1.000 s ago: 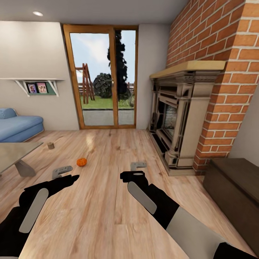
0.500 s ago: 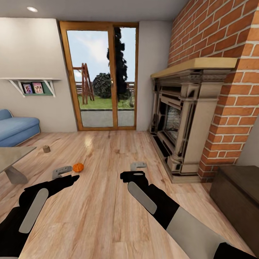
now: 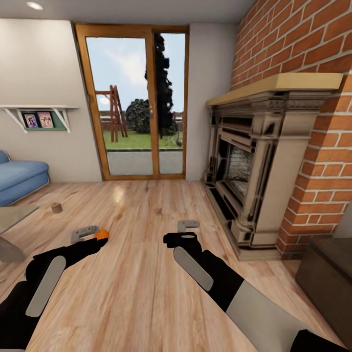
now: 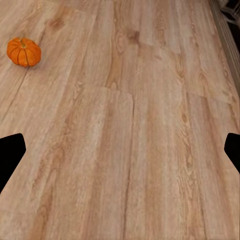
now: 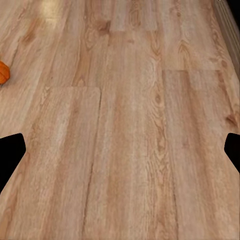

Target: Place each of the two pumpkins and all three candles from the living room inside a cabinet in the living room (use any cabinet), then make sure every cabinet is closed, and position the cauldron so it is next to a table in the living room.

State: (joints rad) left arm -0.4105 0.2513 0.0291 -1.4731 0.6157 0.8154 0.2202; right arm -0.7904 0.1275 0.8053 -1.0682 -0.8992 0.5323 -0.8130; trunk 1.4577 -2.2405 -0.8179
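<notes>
One orange pumpkin [image 3: 101, 234] lies on the wood floor, partly hidden behind my left gripper [image 3: 85, 233]. The left wrist view has this pumpkin [image 4: 23, 51] off to one side of the open left gripper [image 4: 120, 155], well apart from its fingertips [image 4: 10, 156]. A grey-beige candle [image 3: 56, 208] stands on the floor farther left. A corner of the glass table [image 3: 14, 215] shows at the left edge, and the dark cabinet [image 3: 332, 269] sits low at the right. My right gripper [image 3: 188, 225] hangs open over bare floor, and its wrist view catches the pumpkin [image 5: 2, 72] at the edge beside the right gripper [image 5: 120, 155]. The cauldron is out of view.
A brick fireplace [image 3: 254, 166] with a stone hearth runs along the right. A glass patio door [image 3: 137, 102] is straight ahead. A blue sofa [image 3: 19, 178] and a wall shelf [image 3: 36, 115] are at the left. Wood floor [image 3: 146, 283] stretches between my arms.
The whole view has shifted as the robot moves: pumpkin, candle, table and sofa slid left, the cabinet slid right. The pumpkin now sits right behind my left gripper. Both grippers stay open.
</notes>
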